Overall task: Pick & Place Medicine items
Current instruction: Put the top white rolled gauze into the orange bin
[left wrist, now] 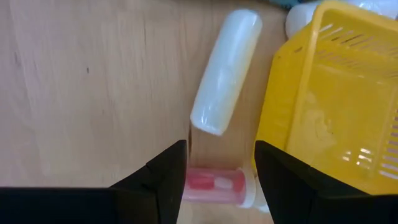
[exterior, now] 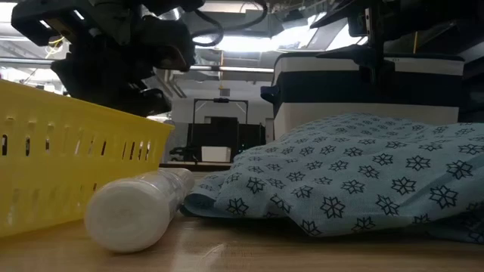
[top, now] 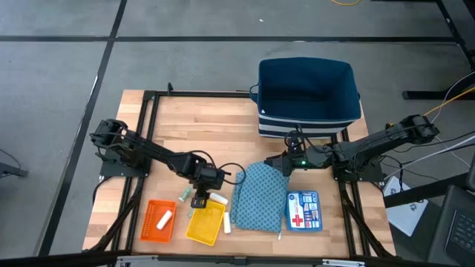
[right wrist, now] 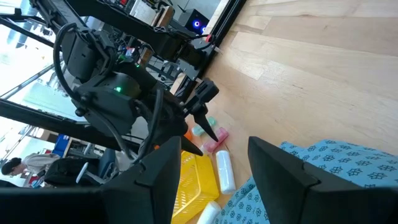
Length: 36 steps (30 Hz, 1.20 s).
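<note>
From your right arm's wrist, the right gripper [right wrist: 214, 171] shows parted dark fingers above a blue star-patterned cloth [right wrist: 323, 180] on the pale wooden table [right wrist: 323, 68]. Beyond, the left gripper [right wrist: 202, 127] points down at a pinkish-red capped tube [right wrist: 216, 142], beside a white cylindrical tube [right wrist: 224, 170] and a yellow slotted plastic basket [right wrist: 189, 186].

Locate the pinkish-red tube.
In the left wrist view the pinkish-red tube lies on the wooden table between the left gripper's open fingers, beside the yellow basket and just below a white tube.
</note>
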Each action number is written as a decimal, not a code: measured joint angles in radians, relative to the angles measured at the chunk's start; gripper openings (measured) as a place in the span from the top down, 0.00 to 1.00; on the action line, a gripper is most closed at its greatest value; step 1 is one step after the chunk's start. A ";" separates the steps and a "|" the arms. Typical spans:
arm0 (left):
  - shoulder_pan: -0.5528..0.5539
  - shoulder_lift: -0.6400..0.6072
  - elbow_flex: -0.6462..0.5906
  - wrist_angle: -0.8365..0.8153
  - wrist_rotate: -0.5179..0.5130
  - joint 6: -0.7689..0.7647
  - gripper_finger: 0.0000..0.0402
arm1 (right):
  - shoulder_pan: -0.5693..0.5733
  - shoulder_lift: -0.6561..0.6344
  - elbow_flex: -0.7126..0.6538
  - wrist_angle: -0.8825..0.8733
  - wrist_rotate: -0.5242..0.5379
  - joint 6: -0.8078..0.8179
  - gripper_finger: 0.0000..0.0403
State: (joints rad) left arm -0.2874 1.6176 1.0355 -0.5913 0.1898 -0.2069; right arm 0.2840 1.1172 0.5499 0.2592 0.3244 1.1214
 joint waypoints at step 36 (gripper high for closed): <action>0.030 0.105 0.059 0.048 0.045 0.215 0.54 | 0.001 0.000 0.000 -0.014 -0.003 0.015 0.53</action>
State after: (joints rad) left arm -0.2575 1.7226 1.0943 -0.5431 0.2347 0.0083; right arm 0.2852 1.1175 0.5495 0.2453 0.3219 1.1368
